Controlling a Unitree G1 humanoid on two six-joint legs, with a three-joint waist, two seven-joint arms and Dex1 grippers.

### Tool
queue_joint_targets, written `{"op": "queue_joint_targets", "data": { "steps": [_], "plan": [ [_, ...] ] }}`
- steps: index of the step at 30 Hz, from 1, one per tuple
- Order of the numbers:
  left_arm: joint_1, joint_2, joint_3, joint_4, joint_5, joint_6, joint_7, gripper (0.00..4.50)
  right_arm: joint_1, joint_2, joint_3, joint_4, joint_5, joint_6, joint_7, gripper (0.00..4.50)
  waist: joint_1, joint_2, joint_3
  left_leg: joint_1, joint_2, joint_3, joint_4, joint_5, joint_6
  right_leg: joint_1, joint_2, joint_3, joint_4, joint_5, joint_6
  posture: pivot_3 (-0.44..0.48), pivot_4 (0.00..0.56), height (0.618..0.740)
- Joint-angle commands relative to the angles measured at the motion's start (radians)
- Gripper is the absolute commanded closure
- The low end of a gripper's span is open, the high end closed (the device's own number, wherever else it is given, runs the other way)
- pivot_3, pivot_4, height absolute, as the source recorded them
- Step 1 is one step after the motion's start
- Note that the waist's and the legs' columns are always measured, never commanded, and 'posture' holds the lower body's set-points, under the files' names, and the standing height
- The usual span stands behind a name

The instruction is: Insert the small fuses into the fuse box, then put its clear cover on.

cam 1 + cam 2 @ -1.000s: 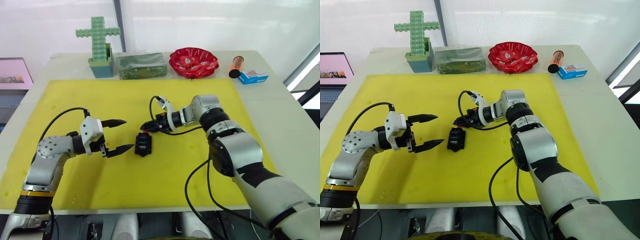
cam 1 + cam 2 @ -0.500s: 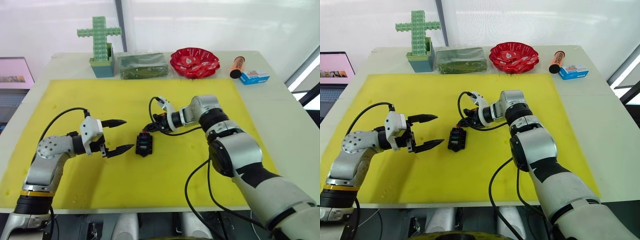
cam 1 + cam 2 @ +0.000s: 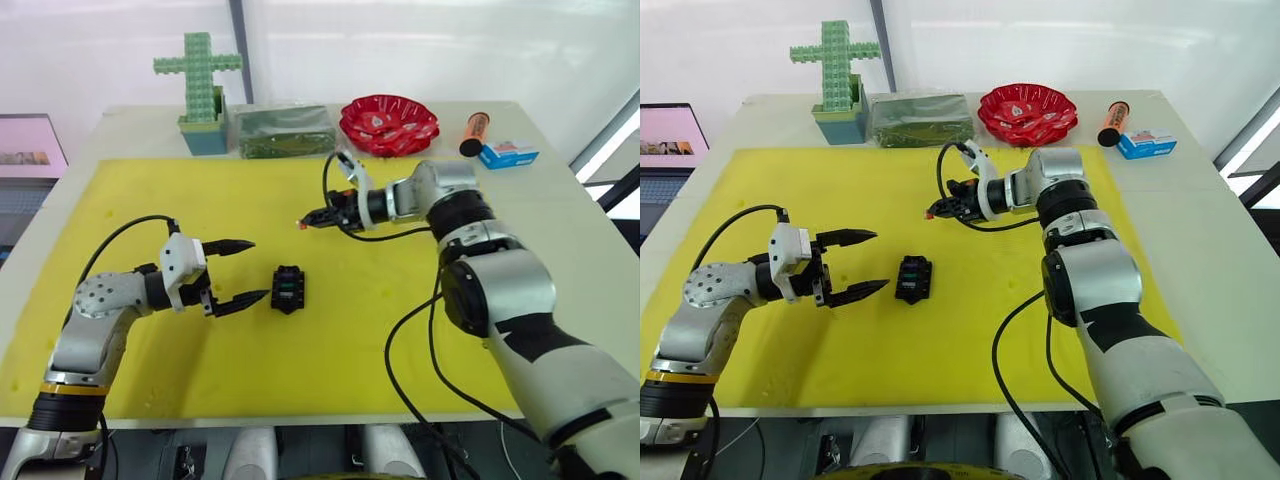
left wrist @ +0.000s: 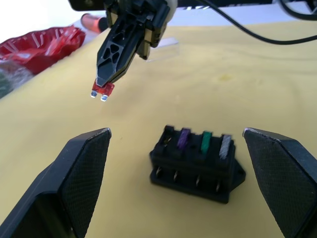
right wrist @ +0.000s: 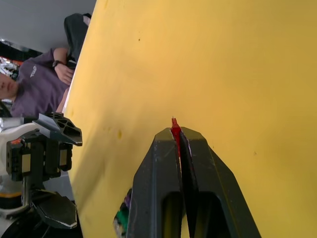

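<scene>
The black fuse box lies on the yellow mat. Purple, green and grey small fuses stand in its slots, and one end slot is empty. My right gripper hovers above and behind the box, shut on the red fuse, whose two prongs stick out past the fingertips. To the left of the box, my left gripper is open above the mat, its fingers level with the box's ends. A clear cover lies on the mat behind the right gripper.
Along the table's back edge stand a green cross of blocks in a teal pot, a dark green box, a red bowl, an orange tube and a blue-white carton. A seated person is by the table.
My right gripper has lifted off the fuse box and moved back and to the right, the red fuse now pinched in it. The left gripper and the box have stayed put.
</scene>
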Motion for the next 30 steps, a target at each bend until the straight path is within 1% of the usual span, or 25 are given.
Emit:
{"op": "queue_joint_targets", "data": {
  "steps": [1, 4, 6, 8, 11, 14, 16, 18, 20, 22, 27, 30],
  "plan": [
    [0.003, 0.018, 0.031, -0.062, -0.057, 0.027, -0.024, 0.00, 0.042, -0.097, 0.092, -0.222, 0.050, 0.135, 0.090, 4.45, 0.004, 0.000, 0.000, 0.000, 0.000, 0.000, 0.000, 0.000, 0.000, 0.000, 0.000, 0.000, 0.000, 0.000, 0.000, 0.000, 0.150, 0.740],
    [0.020, 0.030, 0.025, -0.113, -0.086, 0.052, -0.047, 0.00, 0.151, -0.224, 0.223, -0.506, 0.152, 0.294, 0.149, 4.45, 0.006, 0.000, 0.000, -0.001, 0.000, -0.001, 0.001, 0.000, 0.000, 0.000, 0.000, 0.000, -0.001, 0.000, 0.000, 0.000, 0.150, 0.740],
    [0.050, 0.040, 0.015, -0.178, -0.113, 0.074, -0.064, 0.00, 0.229, -0.354, 0.327, -0.729, 0.270, 0.372, 0.193, 4.45, 0.005, 0.000, 0.000, -0.001, 0.000, -0.001, 0.001, 0.000, 0.000, 0.000, 0.000, 0.000, -0.001, 0.000, 0.000, 0.000, 0.150, 0.740],
    [0.083, 0.049, 0.000, -0.246, -0.140, 0.097, -0.077, 0.00, 0.276, -0.458, 0.405, -0.872, 0.375, 0.392, 0.222, 4.45, 0.004, 0.001, 0.001, -0.002, 0.000, -0.001, 0.001, 0.000, 0.000, 0.000, -0.001, 0.000, -0.002, 0.000, 0.000, 0.000, 0.150, 0.740],
    [0.130, 0.061, -0.033, -0.339, -0.157, 0.117, -0.102, 0.00, 0.305, -0.552, 0.484, -0.993, 0.503, 0.392, 0.241, 4.45, -0.004, 0.001, 0.001, 0.000, 0.000, -0.001, 0.001, 0.000, 0.000, 0.000, 0.000, 0.001, -0.001, 0.000, 0.000, 0.000, 0.150, 0.740],
    [0.158, 0.061, -0.070, -0.367, -0.135, 0.114, -0.109, 0.00, 0.338, -0.526, 0.505, -1.003, 0.539, 0.392, 0.182, 4.45, -0.003, 0.001, 0.001, 0.003, 0.001, -0.001, 0.000, 0.000, 0.000, 0.001, 0.002, 0.002, -0.001, -0.001, -0.002, 0.000, 0.150, 0.740],
    [0.174, 0.063, -0.087, -0.360, -0.101, 0.084, -0.120, 0.00, 0.363, -0.474, 0.515, -0.976, 0.515, 0.392, 0.126, 4.45, 0.002, 0.001, 0.001, 0.004, 0.001, -0.002, 0.000, 0.000, 0.000, 0.003, 0.002, 0.002, -0.001, -0.002, -0.004, 0.000, 0.150, 0.740],
    [0.180, 0.061, -0.093, -0.359, -0.091, 0.074, -0.118, 0.00, 0.372, -0.446, 0.514, -0.956, 0.506, 0.392, 0.097, 4.45, 0.004, 0.001, 0.001, 0.003, 0.001, -0.001, 0.001, 0.000, 0.000, 0.002, 0.002, 0.002, -0.001, -0.002, -0.004, 0.000, 0.150, 0.740],
    [0.190, 0.049, -0.090, -0.361, -0.083, 0.076, -0.091, 0.00, 0.364, -0.392, 0.512, -0.898, 0.476, 0.385, 0.069, 4.45, 0.007, 0.001, 0.001, 0.000, 0.000, -0.001, 0.002, 0.000, 0.000, 0.000, 0.001, 0.002, -0.001, -0.001, -0.003, 0.000, 0.150, 0.740],
    [0.200, 0.040, -0.081, -0.351, -0.075, 0.070, -0.073, 0.00, 0.355, -0.362, 0.514, -0.867, 0.460, 0.379, 0.056, 4.45, 0.008, 0.001, 0.001, -0.001, 0.000, -0.001, 0.004, 0.000, 0.000, 0.001, 0.001, 0.002, -0.002, 0.000, -0.001, 0.000, 0.150, 0.740],
    [0.242, 0.056, -0.068, -0.327, -0.050, 0.026, -0.093, 0.00, 0.366, -0.361, 0.539, -0.871, 0.455, 0.377, 0.061, 4.45, 0.006, 0.001, 0.001, -0.002, 0.000, -0.001, 0.005, 0.000, 0.000, 0.001, 0.001, 0.002, -0.002, 0.000, -0.001, 0.000, 0.150, 0.740],
    [0.247, 0.048, -0.070, -0.327, -0.046, 0.003, -0.092, 0.00, 0.374, -0.340, 0.537, -0.853, 0.443, 0.380, 0.044, 4.45, 0.006, 0.001, 0.001, -0.002, 0.000, -0.002, 0.005, 0.000, 0.000, 0.000, 0.001, 0.002, -0.001, -0.001, -0.002, 0.000, 0.150, 0.740]
  ]
}}
